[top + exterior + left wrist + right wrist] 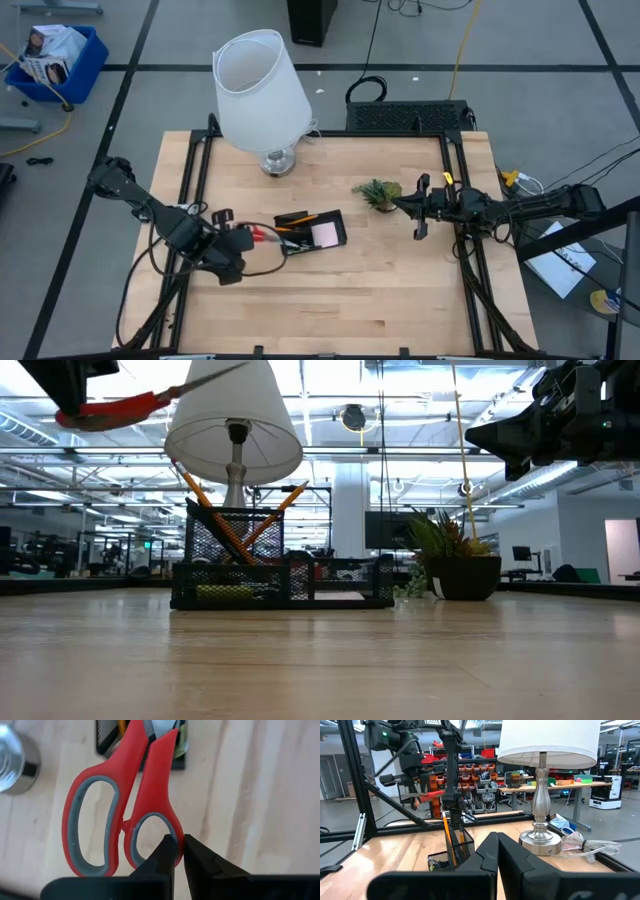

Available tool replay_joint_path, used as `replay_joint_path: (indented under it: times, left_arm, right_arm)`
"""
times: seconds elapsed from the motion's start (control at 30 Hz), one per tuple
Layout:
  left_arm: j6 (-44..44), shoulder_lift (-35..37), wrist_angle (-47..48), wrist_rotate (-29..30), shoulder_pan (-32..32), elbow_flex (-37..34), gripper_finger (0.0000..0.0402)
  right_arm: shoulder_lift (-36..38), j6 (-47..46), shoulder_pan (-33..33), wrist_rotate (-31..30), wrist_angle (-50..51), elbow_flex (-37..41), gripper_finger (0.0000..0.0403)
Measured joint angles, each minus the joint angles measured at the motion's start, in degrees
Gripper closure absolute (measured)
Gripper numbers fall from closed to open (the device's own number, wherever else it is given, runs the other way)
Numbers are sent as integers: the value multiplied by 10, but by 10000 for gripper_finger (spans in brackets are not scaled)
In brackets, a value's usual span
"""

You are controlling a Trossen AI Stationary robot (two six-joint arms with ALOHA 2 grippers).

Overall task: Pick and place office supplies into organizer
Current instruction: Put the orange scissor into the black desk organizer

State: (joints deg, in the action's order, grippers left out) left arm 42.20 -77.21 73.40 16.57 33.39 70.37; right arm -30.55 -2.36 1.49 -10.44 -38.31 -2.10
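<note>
High view: The left gripper hangs just beside the organizer's end, grasping the red-handled scissors, blades pointing toward the tray. The organizer sits mid-worktop, with a pink sticky-note pad in one compartment. The right gripper waits near the plant.

Low view: The scissors ride well above the organizer. Advance until the blades clear the mesh wall, tip them down, then lower; avoid the standing pencils.

Left wrist view: The fingers are clenched on one handle loop's rim. This grasp is narrow, so move slowly to prevent swinging. The blade tips are cut off.

Right wrist view: The right gripper's fingers appear pressed together, holding nothing. Compartment contents are hard to make out through the mesh.
</note>
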Motion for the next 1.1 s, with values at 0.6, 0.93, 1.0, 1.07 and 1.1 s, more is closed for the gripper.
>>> replay_joint_path:
  times: [0.6, 0.93, 1.0, 1.07, 1.1]
  left_arm:
    - [-44, 0, -239, -49, -7, 0, 382]
    - [-50, -1, -295, -78, -14, 0, 367]
    - [-50, -1, -303, -78, -17, 0, 374]
    - [-50, -1, -308, -79, -21, 0, 382]
    - [-50, -1, -308, -80, -23, 0, 385]
  right_arm:
    - [-18, -224, 13, -15, -77, 0, 403]
    - [-137, -316, 62, -6, -155, 0, 403]
    - [-158, -331, 68, 0, -178, 0, 403]
    - [-174, -330, 68, 0, -215, 0, 403]
    - [-181, -326, 68, 0, -233, -1, 403]
